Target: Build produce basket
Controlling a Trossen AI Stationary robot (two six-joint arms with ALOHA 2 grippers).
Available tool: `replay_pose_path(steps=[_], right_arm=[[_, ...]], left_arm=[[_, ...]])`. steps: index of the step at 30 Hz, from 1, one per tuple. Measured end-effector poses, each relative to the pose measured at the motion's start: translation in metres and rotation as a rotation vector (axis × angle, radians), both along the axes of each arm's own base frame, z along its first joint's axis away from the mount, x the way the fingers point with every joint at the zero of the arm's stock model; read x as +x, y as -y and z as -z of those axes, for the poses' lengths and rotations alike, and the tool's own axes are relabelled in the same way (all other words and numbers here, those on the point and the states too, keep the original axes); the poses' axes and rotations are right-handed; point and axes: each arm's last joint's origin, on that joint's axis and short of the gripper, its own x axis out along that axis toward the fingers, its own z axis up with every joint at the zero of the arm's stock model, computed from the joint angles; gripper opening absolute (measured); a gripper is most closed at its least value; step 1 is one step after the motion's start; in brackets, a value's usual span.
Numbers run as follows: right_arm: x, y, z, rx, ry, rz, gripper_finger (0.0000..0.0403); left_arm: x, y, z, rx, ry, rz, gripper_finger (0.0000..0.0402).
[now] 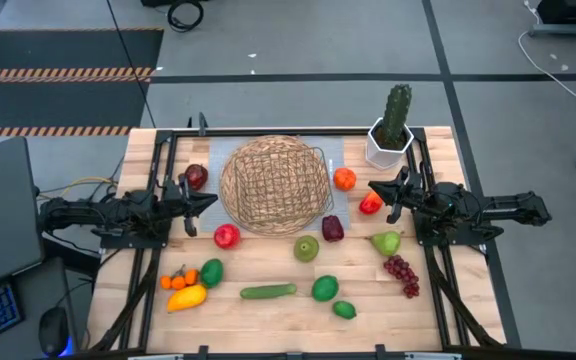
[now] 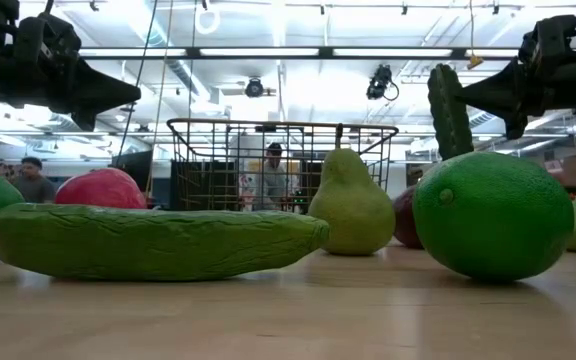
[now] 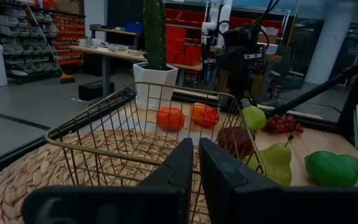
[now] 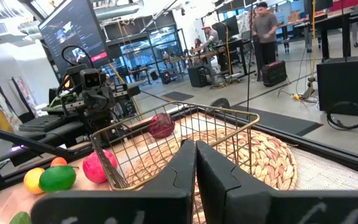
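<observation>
Nothing had yet gone into the basket, so the task stood at its very start, by my reading.

Along the near edge of the table lay the cucumber and two limes, with the mango and small oranges toward the near left corner and the grapes toward the near right. Further in sat a green pear, a red apple, the plum and another pear.

At mid-table the left gripper hung just left of the basket, clenched and empty; the right gripper hung to its right, likewise clenched on nothing.

The basket stood empty at the middle of the far edge, a cactus pot at the far right corner.

The next move probably called for one claw to release its fingers and descend over a nearby fruit, perhaps the red apple for the left arm.
</observation>
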Motion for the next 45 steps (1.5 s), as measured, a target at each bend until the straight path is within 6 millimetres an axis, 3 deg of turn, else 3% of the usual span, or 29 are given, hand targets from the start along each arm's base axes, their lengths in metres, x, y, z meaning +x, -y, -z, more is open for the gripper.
replay_pose_path(steps=[45], right_arm=[[0.0000,0.0000,-0.0001,0.000,0.000,0.000,0.0019]], left_arm=[[0.0000,0.0000,-0.0001,0.000,0.001,0.000,0.0035]])
